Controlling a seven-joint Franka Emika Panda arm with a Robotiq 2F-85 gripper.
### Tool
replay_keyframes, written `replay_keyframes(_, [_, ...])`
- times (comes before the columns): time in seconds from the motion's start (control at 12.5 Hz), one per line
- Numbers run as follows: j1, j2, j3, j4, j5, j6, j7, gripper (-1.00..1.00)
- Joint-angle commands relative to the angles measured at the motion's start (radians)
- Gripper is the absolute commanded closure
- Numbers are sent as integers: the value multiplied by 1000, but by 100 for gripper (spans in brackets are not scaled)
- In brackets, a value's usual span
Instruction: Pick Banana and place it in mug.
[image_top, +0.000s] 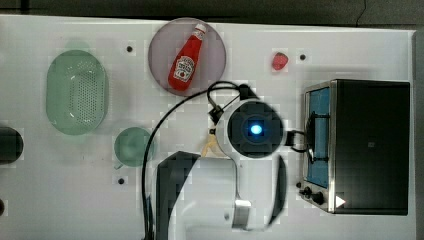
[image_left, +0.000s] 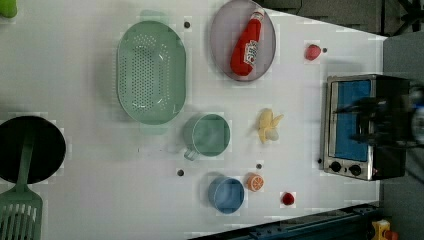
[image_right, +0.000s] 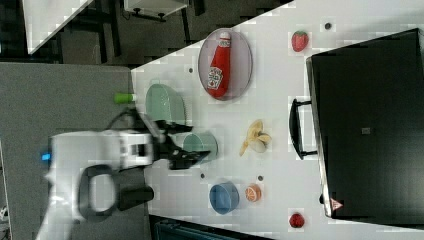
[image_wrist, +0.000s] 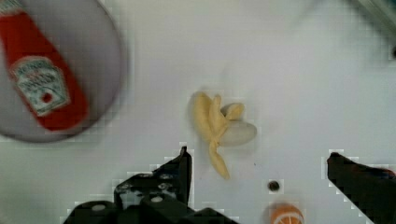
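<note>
The banana (image_wrist: 219, 126) is a small half-peeled yellow one lying on the white table, and the wrist view looks straight down on it. My gripper (image_wrist: 259, 153) hangs above it, open wide with nothing between its fingers (image_wrist: 180, 170); the banana lies nearer one finger. In the top view my wrist (image_top: 256, 129) covers most of the banana (image_top: 210, 145), with the sea-green mug (image_top: 132, 146) off to the top view's left. The left view shows the banana (image_left: 268, 125) just to the right of the mug (image_left: 207, 135). In the right view the gripper (image_right: 197, 141) overlaps the mug (image_right: 204, 142).
A green colander (image_left: 151, 72) sits beyond the mug. A grey plate (image_left: 220, 50) holds a ketchup bottle (image_left: 246, 45). A toaster oven (image_left: 357, 125) stands at the left view's right. A blue cup (image_left: 226, 194), an orange slice (image_left: 255, 182) and a strawberry (image_left: 313, 51) lie around.
</note>
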Motion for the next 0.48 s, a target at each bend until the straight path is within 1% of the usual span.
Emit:
replay_keyframes(0.08, [-11, 19, 9, -95, -2, 117, -69, -100])
replay_keyframes(0.32, [-11, 107, 6, -175, -2, 275, -69, -100])
replay_keyframes(0.48, [-11, 183, 4, -200, -2, 373, -69, -100])
